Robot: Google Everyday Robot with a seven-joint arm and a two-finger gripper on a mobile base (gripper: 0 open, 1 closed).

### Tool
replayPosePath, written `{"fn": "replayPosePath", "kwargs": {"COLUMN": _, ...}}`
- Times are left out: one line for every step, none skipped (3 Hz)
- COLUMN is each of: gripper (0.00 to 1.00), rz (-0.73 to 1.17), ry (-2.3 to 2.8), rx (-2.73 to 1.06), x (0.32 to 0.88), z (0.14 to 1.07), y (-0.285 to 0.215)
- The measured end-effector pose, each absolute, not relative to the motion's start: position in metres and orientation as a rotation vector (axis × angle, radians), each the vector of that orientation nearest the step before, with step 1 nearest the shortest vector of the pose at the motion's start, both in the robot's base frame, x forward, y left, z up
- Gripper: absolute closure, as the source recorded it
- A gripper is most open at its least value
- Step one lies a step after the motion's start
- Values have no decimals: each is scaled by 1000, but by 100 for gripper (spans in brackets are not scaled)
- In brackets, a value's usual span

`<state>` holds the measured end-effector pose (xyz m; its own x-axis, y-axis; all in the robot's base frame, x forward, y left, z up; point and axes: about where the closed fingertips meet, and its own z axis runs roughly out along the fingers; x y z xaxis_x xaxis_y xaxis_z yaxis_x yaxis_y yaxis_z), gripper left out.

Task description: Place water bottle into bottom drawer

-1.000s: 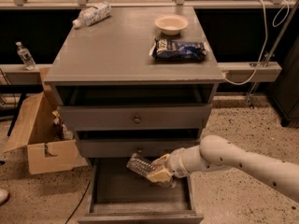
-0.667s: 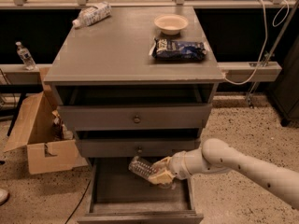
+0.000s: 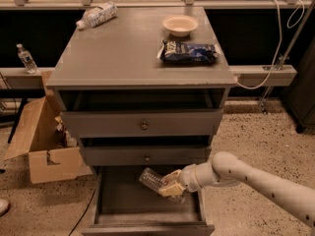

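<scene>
The bottom drawer (image 3: 123, 200) is pulled open at the foot of the grey cabinet, showing a flat dark-grey inside. My gripper (image 3: 170, 187) reaches in from the right over the drawer's right half. It is shut on the water bottle (image 3: 151, 179), a clear ribbed bottle held tilted, its free end pointing up and left just below the middle drawer's front. The bottle's cap and label are hidden by the gripper.
On the cabinet top (image 3: 123, 53) lie a white-and-blue labelled bottle (image 3: 96, 14), a white bowl (image 3: 180, 24) and a dark blue snack bag (image 3: 189, 52). An open cardboard box (image 3: 42, 141) stands left of the cabinet. A small bottle (image 3: 25, 58) stands on the left ledge.
My gripper and the bottle have shifted slightly to the right and a little lower over the open drawer. Nothing else has moved.
</scene>
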<state>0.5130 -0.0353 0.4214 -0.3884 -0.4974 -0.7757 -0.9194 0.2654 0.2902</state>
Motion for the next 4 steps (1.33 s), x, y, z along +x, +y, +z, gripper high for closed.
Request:
{"fn": "replayPosePath", "kwargs": {"gripper": 100, "rz": 1004, "ry": 1996, "rx": -1275, "x": 513, "z": 420, "y": -35}}
{"fn": "replayPosePath", "kwargs": {"gripper": 100, "rz": 916, "ry": 2055, "rx": -1266, "x": 521, "z": 392, "y": -50}}
{"fn": "replayPosePath", "kwargs": {"gripper": 100, "rz": 820, "ry": 2123, "rx": -1237, "x": 531, "z": 354, "y": -73}}
{"fn": "replayPosePath", "kwargs": {"gripper": 100, "rz": 755, "ry": 2181, "rx": -1199, "x": 539, "z": 324, "y": -92}}
